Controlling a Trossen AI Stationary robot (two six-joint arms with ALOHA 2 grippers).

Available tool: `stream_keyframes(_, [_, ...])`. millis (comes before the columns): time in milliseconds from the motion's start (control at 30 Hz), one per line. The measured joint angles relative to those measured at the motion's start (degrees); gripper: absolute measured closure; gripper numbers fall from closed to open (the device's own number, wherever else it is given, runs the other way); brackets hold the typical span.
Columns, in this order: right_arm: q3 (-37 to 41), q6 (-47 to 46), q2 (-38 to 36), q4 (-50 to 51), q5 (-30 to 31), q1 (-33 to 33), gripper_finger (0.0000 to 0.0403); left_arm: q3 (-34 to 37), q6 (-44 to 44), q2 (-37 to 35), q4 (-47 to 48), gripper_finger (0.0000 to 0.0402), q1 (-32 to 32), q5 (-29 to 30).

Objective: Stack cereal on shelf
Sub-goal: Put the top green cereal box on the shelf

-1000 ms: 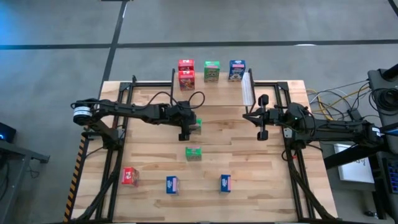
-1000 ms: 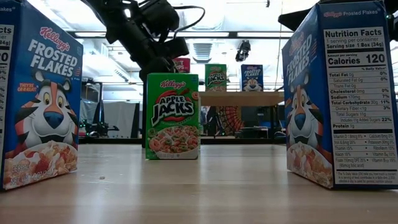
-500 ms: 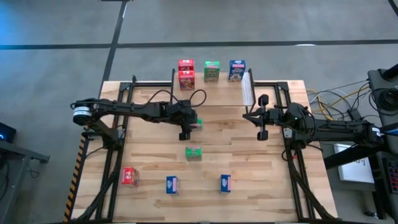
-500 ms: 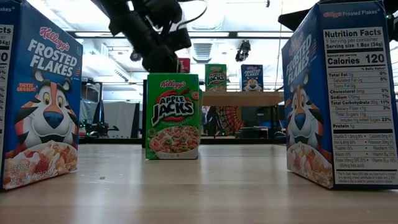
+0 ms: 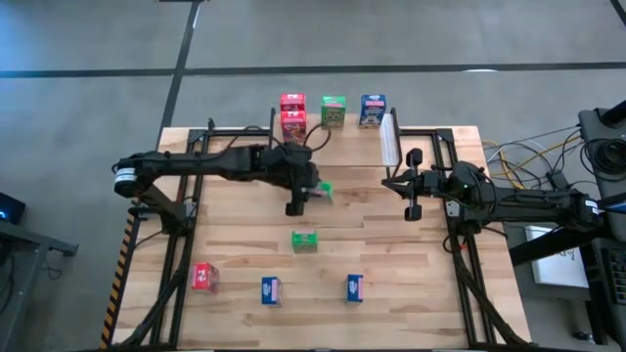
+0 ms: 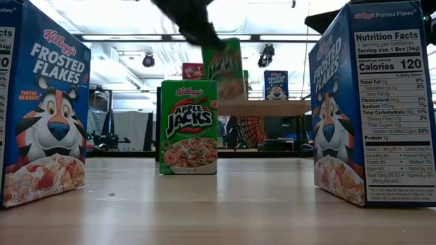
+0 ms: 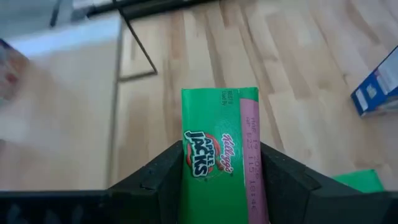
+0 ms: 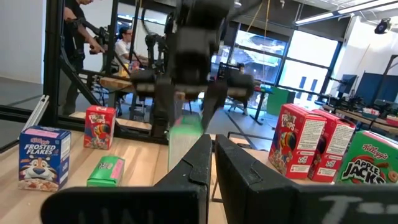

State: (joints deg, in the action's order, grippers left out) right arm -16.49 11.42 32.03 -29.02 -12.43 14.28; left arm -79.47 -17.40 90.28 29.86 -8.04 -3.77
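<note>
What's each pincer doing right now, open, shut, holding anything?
Left pincer: shut on a green cereal box, lifted over the table.
Right pincer: shut, empty, hovering near the shelf.

High overhead; low tabletop-level; wrists close-up.

Two slim black jointed arms, looped black cable and a white-ringed base joint on the left.
</note>
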Motion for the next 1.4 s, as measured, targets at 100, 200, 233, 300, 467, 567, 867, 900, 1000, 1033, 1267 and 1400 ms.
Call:
stream_keyframes(100, [0.00,0.00,0.00,-0.01,0.00,-0.01,0.0390,-5.37,-2.94,0.19,2.23,0.0240,-0.34,-0.02])
stream_keyframes(200, [0.00,0.07,0.00,-0.02,0.00,0.01,0.0390,-10.53,-5.57,0.82,4.08,0.0240,-1.28,-0.04])
stream_keyframes(233, [0.00,0.07,0.00,-0.02,0.00,0.00,0.0390,-12.20,-6.02,1.24,4.49,0.0240,-1.78,-0.07])
stream_keyframes(300, [0.00,0.09,0.00,-0.01,0.01,0.00,0.0390,-15.02,-6.54,2.29,5.46,0.0240,-2.95,-0.02])
stream_keyframes(467, [0.00,0.06,0.00,-0.02,0.01,0.01,0.0390,-20.73,-6.56,6.21,6.78,0.0240,-5.86,0.02])
stream_keyframes(567, [0.00,0.09,-0.02,-0.02,0.02,0.01,0.0390,-23.07,-7.37,8.89,7.42,0.0240,-7.50,0.04])
stream_keyframes(867, [0.00,0.42,-0.02,0.02,0.02,0.01,0.0390,-25.87,-10.75,13.66,8.77,0.0240,-11.56,0.22])
stream_keyframes(900, [0.00,0.44,-0.02,0.02,0.02,0.01,0.0390,-25.87,-11.20,13.88,8.64,0.0240,-11.86,0.23])
stream_keyframes(1000, [0.00,0.48,-0.02,0.00,0.00,0.01,0.0390,-25.89,-12.07,14.47,7.82,0.0240,-12.63,0.21])
stream_keyframes(1033, [0.00,0.52,-0.02,0.00,0.00,0.01,0.0390,-25.89,-12.22,14.69,7.69,0.0240,-12.86,0.20])
stream_keyframes(1267, [0.00,0.61,-0.02,0.00,0.02,0.01,0.0390,-27.29,-12.40,16.09,6.78,0.0240,-14.27,0.20])
stream_keyframes(1400, [0.00,0.61,-0.02,0.00,0.02,0.01,0.0390,-29.09,-12.29,16.87,7.75,0.0240,-15.19,0.17])
